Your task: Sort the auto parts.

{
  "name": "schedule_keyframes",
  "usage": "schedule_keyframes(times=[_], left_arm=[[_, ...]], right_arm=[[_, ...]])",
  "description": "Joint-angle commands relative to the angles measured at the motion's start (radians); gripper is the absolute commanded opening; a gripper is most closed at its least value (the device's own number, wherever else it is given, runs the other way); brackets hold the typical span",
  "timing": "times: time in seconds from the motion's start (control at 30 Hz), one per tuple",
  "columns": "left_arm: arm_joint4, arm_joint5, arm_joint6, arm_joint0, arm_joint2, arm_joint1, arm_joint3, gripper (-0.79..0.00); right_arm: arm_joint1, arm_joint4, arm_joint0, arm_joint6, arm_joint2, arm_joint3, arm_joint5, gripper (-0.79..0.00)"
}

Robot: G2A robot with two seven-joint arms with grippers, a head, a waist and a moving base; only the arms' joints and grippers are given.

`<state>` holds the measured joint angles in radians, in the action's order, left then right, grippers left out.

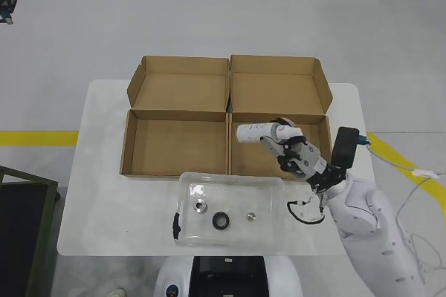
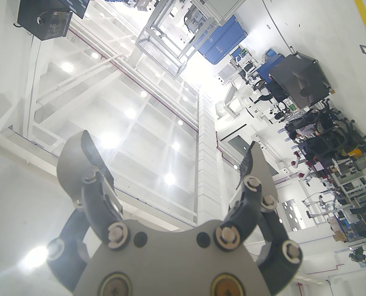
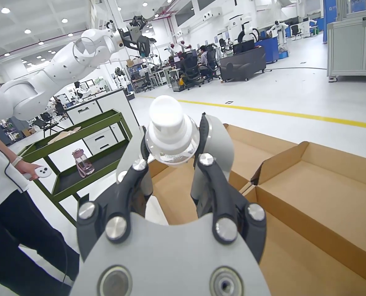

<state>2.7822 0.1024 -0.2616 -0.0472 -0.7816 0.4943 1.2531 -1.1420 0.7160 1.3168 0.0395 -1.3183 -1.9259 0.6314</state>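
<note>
Part and box are lining up: the right gripper (image 1: 281,138), its fingers pressing snugly around one end of a white cylindrical part (image 1: 253,133), is holding it level above the right cardboard box (image 1: 247,162). The part's long axis is pointing toward the left cardboard box (image 1: 175,145). The left gripper (image 2: 170,152) is gaping wide and empty, aiming ceilingward, well away.

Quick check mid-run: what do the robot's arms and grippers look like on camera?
The right arm and left arm are glossy white, rounded shells. The left gripper and right gripper each have a grey metal base plate, black linkages with silver screws, and pale grey fingers with ribbed black pads. A black cable loops at the right wrist.
</note>
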Motion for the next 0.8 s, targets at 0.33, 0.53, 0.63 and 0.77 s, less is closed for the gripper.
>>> schedule_keyframes(times=[0.33, 0.53, 0.63, 0.77], left_arm=[[0.0, 0.0, 0.0, 0.0, 0.0, 0.0, 0.0, 0.0], [0.0, 0.0, 0.0, 0.0, 0.0, 0.0, 0.0, 0.0], [0.0, 0.0, 0.0, 0.0, 0.0, 0.0, 0.0, 0.0], [0.0, 0.0, 0.0, 0.0, 0.0, 0.0, 0.0, 0.0]], right_arm=[[0.004, 0.112, 0.017, 0.091, 0.016, 0.053, -0.012, -0.785], [0.008, 0.269, 0.008, 0.164, 0.023, 0.056, -0.077, -0.785], [0.01, 0.333, -0.007, 0.221, 0.025, 0.058, -0.092, -0.785], [0.009, 0.342, -0.034, 0.3, 0.048, 0.08, -0.107, -0.785]])
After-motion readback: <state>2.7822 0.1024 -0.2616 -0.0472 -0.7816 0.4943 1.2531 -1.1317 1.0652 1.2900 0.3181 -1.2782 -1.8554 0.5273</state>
